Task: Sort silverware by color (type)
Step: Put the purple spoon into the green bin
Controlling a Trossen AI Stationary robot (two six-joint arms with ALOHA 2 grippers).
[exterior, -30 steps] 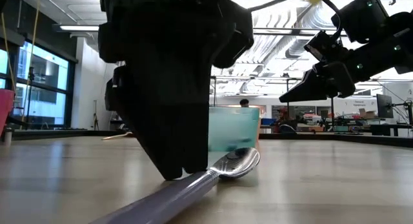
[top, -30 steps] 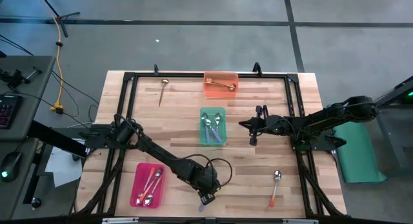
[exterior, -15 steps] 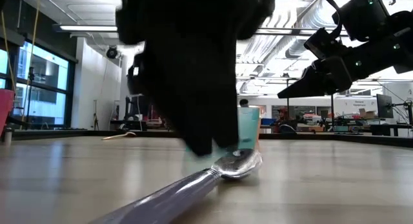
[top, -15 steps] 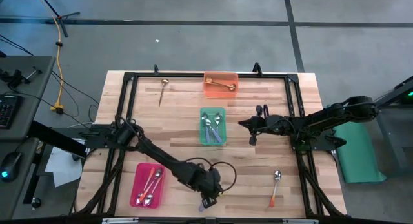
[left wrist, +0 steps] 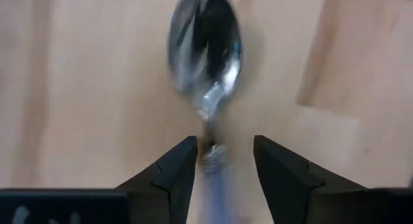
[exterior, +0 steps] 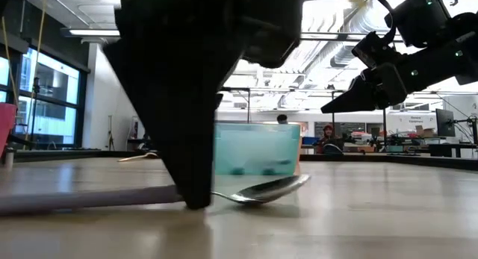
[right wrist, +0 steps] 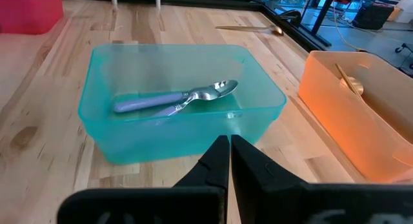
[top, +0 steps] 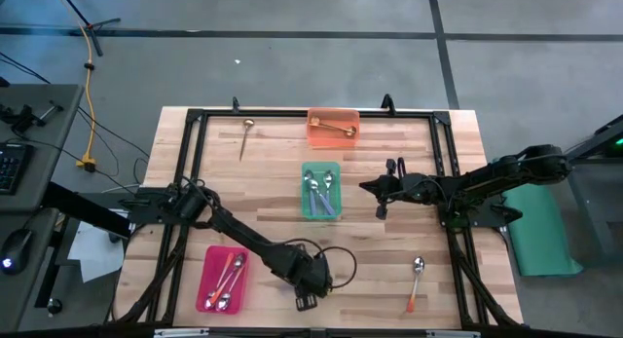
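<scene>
High view looks straight down from above, far enough to take in the whole table (top: 195,163) and both arms. Low view sits at tabletop height, level, facing the room behind, very close to the left gripper (exterior: 196,203) and a spoon (exterior: 261,190). Left wrist view looks down past its own fingers (left wrist: 174,172), close on that same spoon. Right wrist view faces across the table at the green tray (right wrist: 181,121), also seen in high and low views.

Red tray (top: 206,281), green tray (top: 304,207), orange tray (top: 333,138), wooden table (top: 273,202)
</scene>
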